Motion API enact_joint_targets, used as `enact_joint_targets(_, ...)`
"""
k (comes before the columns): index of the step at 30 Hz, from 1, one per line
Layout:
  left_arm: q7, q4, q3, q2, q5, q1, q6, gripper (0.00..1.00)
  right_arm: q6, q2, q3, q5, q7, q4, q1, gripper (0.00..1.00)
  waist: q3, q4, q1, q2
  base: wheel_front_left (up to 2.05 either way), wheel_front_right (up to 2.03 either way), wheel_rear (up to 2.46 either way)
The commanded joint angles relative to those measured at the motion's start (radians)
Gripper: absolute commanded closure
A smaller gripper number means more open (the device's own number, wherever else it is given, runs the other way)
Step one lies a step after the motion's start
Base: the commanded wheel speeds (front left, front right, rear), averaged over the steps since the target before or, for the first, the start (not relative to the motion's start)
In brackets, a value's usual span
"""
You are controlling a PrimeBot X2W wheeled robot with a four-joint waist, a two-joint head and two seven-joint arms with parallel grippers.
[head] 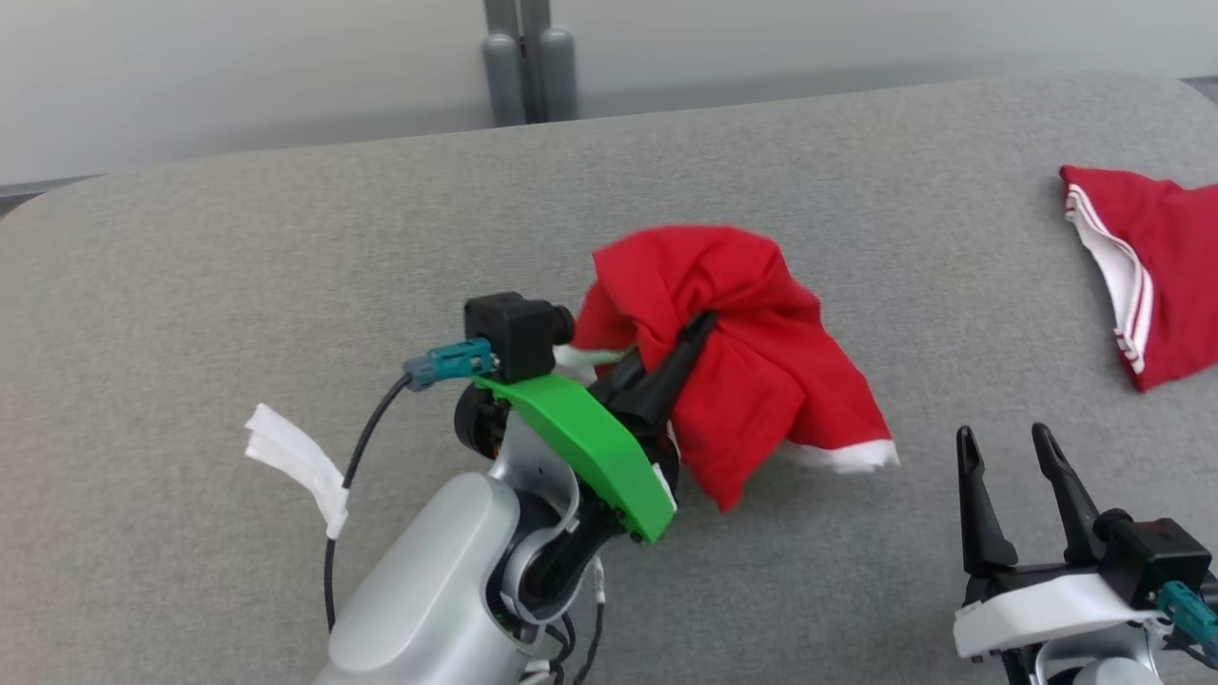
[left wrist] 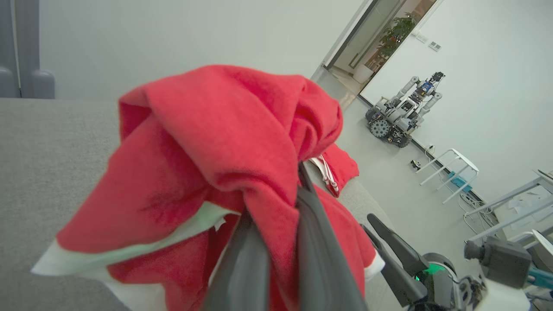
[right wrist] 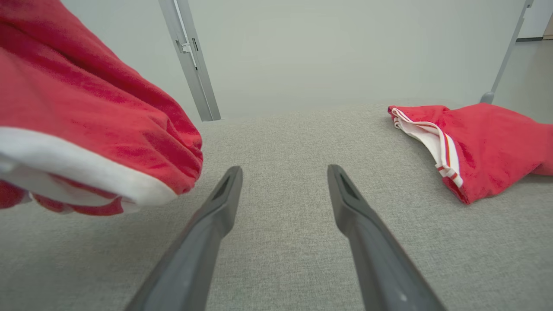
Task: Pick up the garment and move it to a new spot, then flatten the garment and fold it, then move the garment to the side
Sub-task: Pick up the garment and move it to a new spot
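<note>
While the left gripper [head: 702, 325] clamps the bunched red garment [head: 761, 304] over the middle of the grey table [head: 285, 285], the right gripper [head: 1003, 434] sits nearby, fingers spread and empty; 1 other cloth [head: 1166, 276] lies far right.

Grey table [head: 285, 238], pale wall [head: 238, 76], pale floor [left wrist: 402, 185].
</note>
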Motion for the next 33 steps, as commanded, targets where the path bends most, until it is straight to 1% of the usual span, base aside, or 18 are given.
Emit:
enact_joint_targets(1, 0.014, 0.014, -0.012, 0.007, -0.034, 0.021, 0.012, 1.0, -0.001, 0.0, -0.002, 0.006, -0.003, -0.001, -0.016, 0.0, 0.05, -0.094, 0.0, -0.0001, 0.0, 0.0, 0.0)
enact_joint_targets(3, 0.043, 0.079, -0.027, 0.008, -0.052, 0.022, 0.034, 1.0, -0.001, 0.0, 0.009, 0.019, -0.003, 0.008, -0.028, 0.0, 0.069, -0.121, 0.0, -0.0001, 0.0, 0.0, 0.0)
enact_joint_targets(4, 0.048, 0.135, -0.021, 0.008, -0.059, 0.015, 0.047, 0.93, -0.001, 0.001, 0.015, 0.027, -0.003, 0.013, -0.034, 0.0, 0.078, -0.135, 0.0, -0.0001, 0.0, 0.0, 0.0)
enact_joint_targets(5, 0.046, 0.187, -0.015, 0.009, -0.054, 0.005, 0.058, 0.72, -0.001, 0.001, 0.021, 0.034, -0.003, 0.018, -0.037, 0.0, 0.083, -0.145, 0.0, -0.0001, 0.0, 0.0, 0.0)
enact_joint_targets(6, 0.025, 0.255, -0.006, 0.014, -0.038, -0.014, 0.071, 0.57, -0.001, 0.0, 0.026, 0.042, -0.003, 0.026, -0.04, 0.0, 0.09, -0.156, 0.0, -0.0001, 0.0, 0.0, 0.0)
enact_joint_targets(7, 0.002, 0.308, -0.003, 0.022, -0.017, -0.031, 0.077, 0.27, -0.001, 0.001, 0.033, 0.046, -0.003, 0.031, -0.044, 0.0, 0.095, -0.164, 0.0, -0.0001, 0.0, 0.0, 0.0)
enact_joint_targets(8, -0.031, 0.372, 0.003, 0.026, -0.008, -0.043, 0.082, 0.0, -0.001, 0.001, 0.04, 0.05, -0.003, 0.035, -0.05, 0.0, 0.1, -0.173, 0.0, -0.0001, 0.0, 0.0, 0.0)
enact_joint_targets(11, -0.144, 0.51, 0.024, 0.017, 0.003, -0.063, 0.049, 0.0, -0.001, 0.001, 0.049, 0.056, -0.003, 0.044, -0.05, 0.0, 0.1, -0.185, 0.0, -0.0001, 0.0, 0.0, 0.0)
enact_joint_targets(13, -0.219, 0.563, 0.013, 0.017, 0.032, -0.071, 0.024, 0.0, -0.001, 0.0, 0.04, 0.055, -0.003, 0.045, -0.043, 0.0, 0.09, -0.181, 0.0, -0.0001, 0.0, 0.0, 0.0)
enact_joint_targets(15, -0.305, 0.582, 0.014, 0.017, 0.044, -0.058, 0.004, 0.0, -0.001, 0.001, 0.029, 0.039, -0.003, 0.037, -0.034, 0.0, 0.072, -0.172, 0.0, -0.0001, 0.0, 0.0, 0.0)
enact_joint_targets(18, -0.373, 0.558, 0.042, 0.024, 0.072, -0.011, -0.001, 0.0, -0.001, -0.001, 0.004, 0.008, -0.003, 0.018, -0.017, 0.0, 0.035, -0.149, 0.0, -0.0001, 0.0, 0.0, 0.0)
enact_joint_targets(20, -0.383, 0.479, 0.099, 0.036, 0.116, 0.039, 0.015, 0.0, -0.001, 0.0, -0.017, -0.014, -0.003, 0.002, 0.001, 0.0, 0.002, -0.125, 0.0, -0.0001, 0.0, 0.0, 0.0)
enact_joint_targets(24, -0.381, 0.244, 0.253, 0.045, 0.247, 0.255, 0.058, 0.0, -0.001, -0.005, -0.057, -0.047, -0.003, -0.028, 0.048, 0.0, -0.072, -0.074, 0.0, -0.0001, 0.0, 0.0, 0.0)
enact_joint_targets(26, -0.381, 0.138, 0.325, 0.04, 0.299, 0.357, 0.069, 0.0, -0.001, -0.012, -0.075, -0.057, -0.003, -0.04, 0.074, 0.0, -0.105, -0.048, 0.0, -0.0001, 0.0, 0.0, 0.0)
enact_joint_targets(27, -0.382, 0.088, 0.358, 0.035, 0.331, 0.409, 0.06, 0.0, -0.001, -0.015, -0.088, -0.062, -0.003, -0.044, 0.088, 0.0, -0.124, -0.031, 0.0, -0.0001, 0.0, 0.0, 0.0)
enact_joint_targets(29, -0.382, 0.031, 0.419, 0.03, 0.377, 0.502, 0.063, 0.0, -0.001, -0.022, -0.093, -0.072, -0.003, -0.054, 0.104, 0.0, -0.141, -0.009, 0.0, -0.0001, 0.0, 0.0, 0.0)
enact_joint_targets(32, -0.381, -0.023, 0.487, 0.026, 0.465, 0.588, 0.048, 0.0, -0.001, -0.024, -0.098, -0.08, -0.003, -0.061, 0.12, 0.0, -0.159, 0.015, 0.0, -0.0001, 0.0, 0.0, 0.0)
enact_joint_targets(33, -0.382, -0.035, 0.509, 0.024, 0.492, 0.614, 0.036, 0.0, -0.001, -0.024, -0.101, -0.082, -0.003, -0.061, 0.127, 0.0, -0.168, 0.024, 0.0, -0.0001, 0.0, 0.0, 0.0)
